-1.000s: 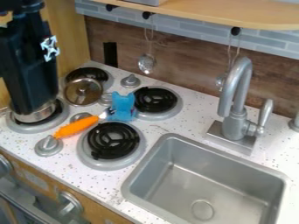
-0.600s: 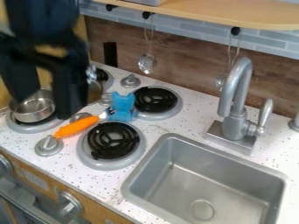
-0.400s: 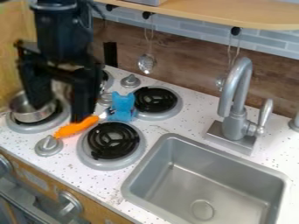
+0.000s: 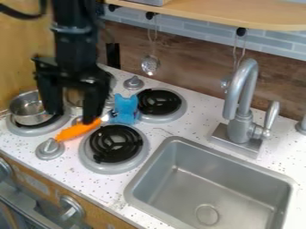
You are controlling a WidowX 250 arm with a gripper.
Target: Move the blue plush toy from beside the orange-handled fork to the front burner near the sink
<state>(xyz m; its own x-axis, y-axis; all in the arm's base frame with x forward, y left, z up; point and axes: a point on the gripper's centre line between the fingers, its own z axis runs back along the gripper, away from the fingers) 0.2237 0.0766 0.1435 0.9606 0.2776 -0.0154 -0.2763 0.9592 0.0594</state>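
Note:
The gripper [image 4: 72, 117] hangs over the left part of the stove with its two fingers wide apart and nothing between them. Its right fingertip overlaps the upper end of an orange-handled utensil [image 4: 76, 129] in the view; whether they touch I cannot tell. A small silver pot [image 4: 30, 110] stands on the left front burner, just left of the gripper. Beside the utensil's upper end is a blue toy figure [image 4: 125, 108], between the burners. A round metal lid [image 4: 74, 97] at the back left is partly hidden behind the gripper.
Black coil burners [image 4: 116, 143] and grey knobs [image 4: 49, 149] lie around the utensil. At the right are a metal sink [image 4: 210, 188] and a tall faucet [image 4: 241, 98]. Ladles [image 4: 150, 65] hang from hooks under the wooden shelf [image 4: 239, 12].
From the far left the gripper has moved right, uncovering the silver pot, and its fingers now face the stove at a spread. Pot, utensil and blue figure have stayed put.

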